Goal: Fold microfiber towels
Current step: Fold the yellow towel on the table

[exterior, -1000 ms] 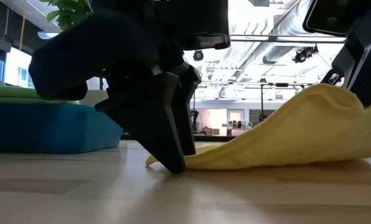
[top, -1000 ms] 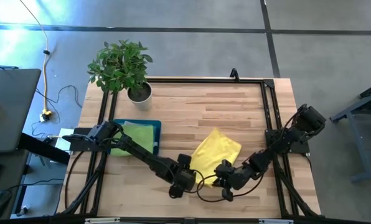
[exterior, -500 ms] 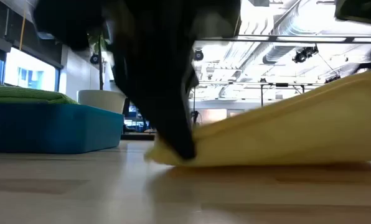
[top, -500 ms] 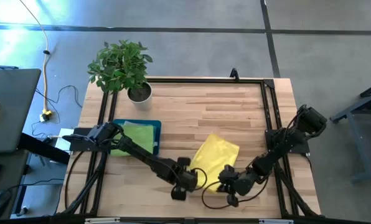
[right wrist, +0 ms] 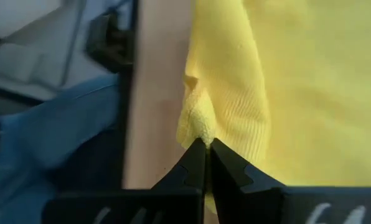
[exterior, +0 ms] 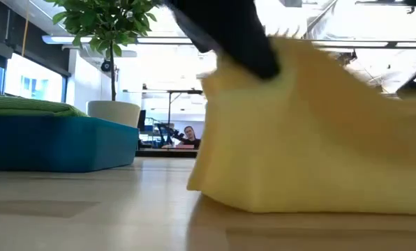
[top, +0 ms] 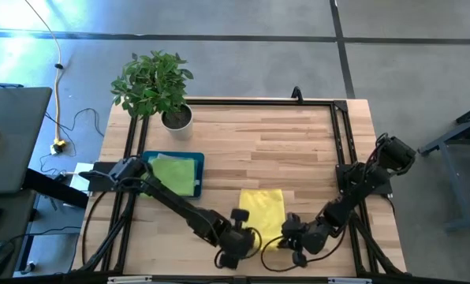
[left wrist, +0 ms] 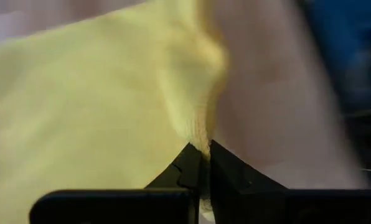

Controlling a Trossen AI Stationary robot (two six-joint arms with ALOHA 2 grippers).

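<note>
I have both claws clenched on the near corners of the yellow towel [top: 262,211]: left claw [left wrist: 202,167], right claw [right wrist: 205,155]. It lies on the table [top: 298,142], stretching away from both toward the far edge.

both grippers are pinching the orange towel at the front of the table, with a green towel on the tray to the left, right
Not quite: the towel is yellow, not orange, as the high view shows. The rest holds: the left gripper and the right gripper both pinch it at the table's front, and a green towel lies on the tray to the left.
</note>
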